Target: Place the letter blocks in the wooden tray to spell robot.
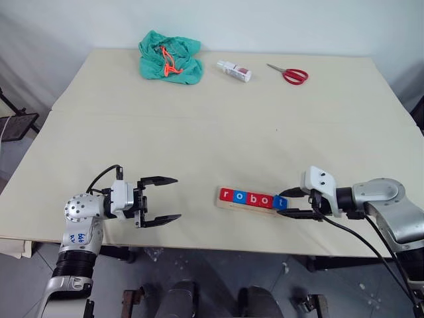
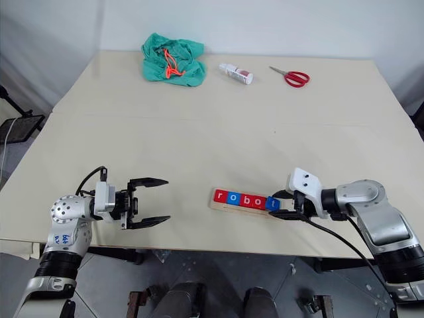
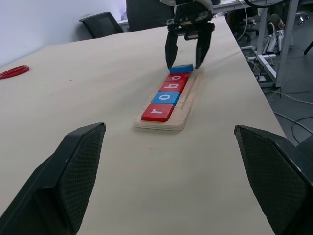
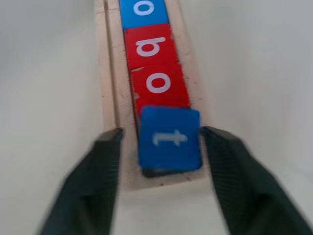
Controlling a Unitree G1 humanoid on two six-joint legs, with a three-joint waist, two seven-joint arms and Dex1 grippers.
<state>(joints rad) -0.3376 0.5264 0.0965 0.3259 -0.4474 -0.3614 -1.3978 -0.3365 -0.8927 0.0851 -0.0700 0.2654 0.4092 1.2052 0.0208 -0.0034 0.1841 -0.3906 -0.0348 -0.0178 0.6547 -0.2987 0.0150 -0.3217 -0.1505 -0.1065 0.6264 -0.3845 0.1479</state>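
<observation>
Pale matt wooden tray (image 3: 182, 113), glossy letter blocks (image 3: 165, 98)

White lowercase letters on the letter blocks (image 1: 254, 198) read r, o, b, o, t from left to right along the wooden tray (image 1: 233, 206) near the table's front edge. The r sits on red, the first o on blue, b and second o on red, t on blue at the right end.

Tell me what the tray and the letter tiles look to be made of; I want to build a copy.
The wooden tray looks like pale, unvarnished wood: matte, with a rough, slightly chipped edge along the slot. The letter blocks are less certain, painted wood or plastic: flat, evenly coloured red and blue faces with a faint sheen, crisp white letters and rounded corners.
</observation>
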